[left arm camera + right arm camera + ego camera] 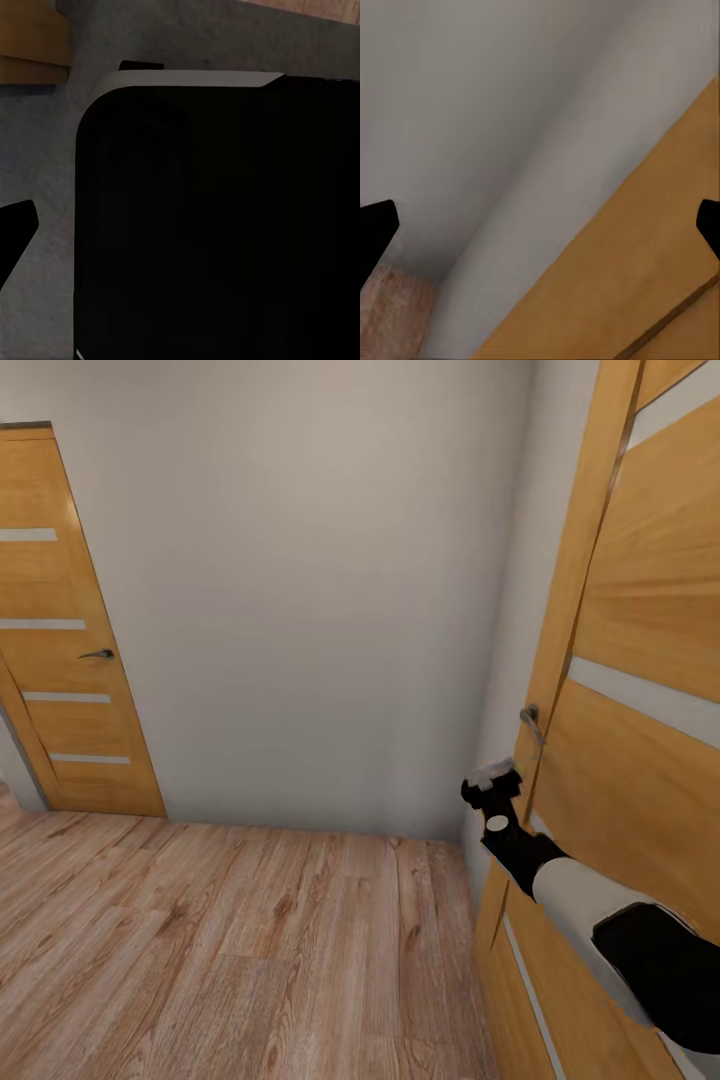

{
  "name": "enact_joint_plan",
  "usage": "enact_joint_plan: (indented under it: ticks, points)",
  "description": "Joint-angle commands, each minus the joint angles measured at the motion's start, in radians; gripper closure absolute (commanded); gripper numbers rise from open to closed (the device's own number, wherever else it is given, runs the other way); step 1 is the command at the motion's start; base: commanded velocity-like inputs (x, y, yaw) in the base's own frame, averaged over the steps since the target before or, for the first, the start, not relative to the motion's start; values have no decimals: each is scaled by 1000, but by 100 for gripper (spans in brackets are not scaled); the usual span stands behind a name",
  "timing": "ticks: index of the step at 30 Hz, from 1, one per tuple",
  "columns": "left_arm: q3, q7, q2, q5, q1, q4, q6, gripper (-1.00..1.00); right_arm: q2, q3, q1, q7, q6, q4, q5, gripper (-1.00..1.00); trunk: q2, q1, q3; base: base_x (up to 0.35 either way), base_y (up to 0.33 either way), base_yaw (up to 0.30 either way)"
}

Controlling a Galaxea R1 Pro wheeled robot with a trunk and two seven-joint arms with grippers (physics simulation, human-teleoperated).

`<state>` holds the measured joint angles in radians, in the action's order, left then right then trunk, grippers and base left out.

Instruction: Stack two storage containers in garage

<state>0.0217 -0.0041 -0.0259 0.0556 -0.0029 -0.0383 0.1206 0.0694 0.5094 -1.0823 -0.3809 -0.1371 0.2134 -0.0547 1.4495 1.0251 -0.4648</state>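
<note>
My right pincer (pixel 492 780), fingers apart, sits just below the door handle (pixel 531 722); I should rise and close squarely on it.

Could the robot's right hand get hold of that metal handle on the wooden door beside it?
Probably yes. The right hand hangs just below and beside the door handle on the near door, fingers spread wide in the wrist view, with nothing between them.

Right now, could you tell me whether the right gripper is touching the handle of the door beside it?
Cannot tell. In the head view the right gripper sits just below the door handle, nearly overlapping it, but neither contact nor gap shows plainly.
</note>
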Motion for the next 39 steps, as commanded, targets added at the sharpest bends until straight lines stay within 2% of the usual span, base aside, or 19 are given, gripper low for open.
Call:
enact_joint_plan:
  ticks: [1, 3, 5, 7, 10, 11, 12, 14, 16, 17, 18, 21, 22, 27, 30, 32, 34, 35, 39]
  points:
    - [2, 0, 0, 6, 0, 1, 2, -100, -45, -2, -1, 14, -2, -24, -5, -100, 1, 0, -1, 0, 0, 0]
    - [1, 0, 0, 6, 0, 0, 2, -100, -130, -19, 0, 61, -7, -98, 9, -100, 1, 0, -1, 0, 0, 0]
    - [1, 0, 0, 6, 0, 0, 2, -100, -159, -31, 6, 106, -6, -149, 41, -100, 1, 0, -1, 0, 0, 0]
    - [1, 0, 0, 6, 0, 0, 2, -100, -170, -37, 9, 156, -3, -194, 73, -100, 1, 0, -1, 0, 0, 0]
    - [1, 0, 0, 6, 0, 1, 2, -100, -172, -41, 10, 212, 10, -225, 105, -100, 1, 0, -1, 0, 0, 0]
    - [1, 0, 0, 6, 0, 0, 2, -100, -169, -41, 12, 223, 16, -230, 109, -100, 1, 0, -1, 0, 0, 0]
    - [1, 0, 0, 6, 0, 0, 2, -100, -150, -42, 23, 239, 34, -236, 117, -100, 1, 0, -1, 0, 0, 0]
    - [1, 1, 0, 6, 0, 0, 2, -100, -91, -43, 79, 261, 92, -243, 125, -100, 1, 0, -1, 0, 0, 0]
    - [1, 1, 0, 6, 0, 0, 2, -100, -63, -43, 123, 270, 120, -244, 128, -100, 1, 0, -1, 0, 0, 0]
    - [2, 1, 0, 6, 0, 0, 2, -100, -33, -44, 200, 280, 148, -246, 139, -100, 1, 0, -1, 0, 0, 0]
    - [1, 0, 0, 6, 0, 1, 2, -100, -18, -44, 260, 284, 158, -246, 149, -100, 1, 0, -1, 0, 0, 0]
    - [1, 1, 0, 6, 0, 1, 2, -100, 1, -44, 362, 287, 166, -247, 165, -100, 1, 0, -1, 0, 0, 0]
    - [2, 1, 0, 7, 0, 1, 2, -100, 10, -44, 434, 288, 167, -247, 173, -100, 1, 0, -1, 0, 0, 0]
    - [3, 1, 0, 7, 0, 1, 2, -100, 31, -44, 666, 290, 179, -247, 192, -100, 1, 0, -1, 0, 0, 0]
    - [3, 1, 0, 7, 0, 1, 2, -100, 34, -44, 747, 292, 174, -247, 193, -100, 1, 0, -1, 0, 0, 0]
    - [4, 1, 0, 7, 0, 0, 2, -100, 32, -42, 822, 296, 163, -247, 188, -100, 1, 0, -1, 0, 0, 0]
    - [4, 0, 0, 7, 0, 0, 2, -100, 28, -41, 863, 302, 147, -247, 186, -100, 1, 0, -1, 0, 0, 0]
    - [4, 0, 0, 7, 0, 0, 2, -100, 26, -41, 896, 313, 113, -247, 186, -100, 1, 0, -1, 0, 0, 0]
    - [4, 0, 0, 6, 0, 1, 2, -100, 27, -42, 934, 365, 4, -247, 194, -100, 1, 0, -1, 0, 0, 0]
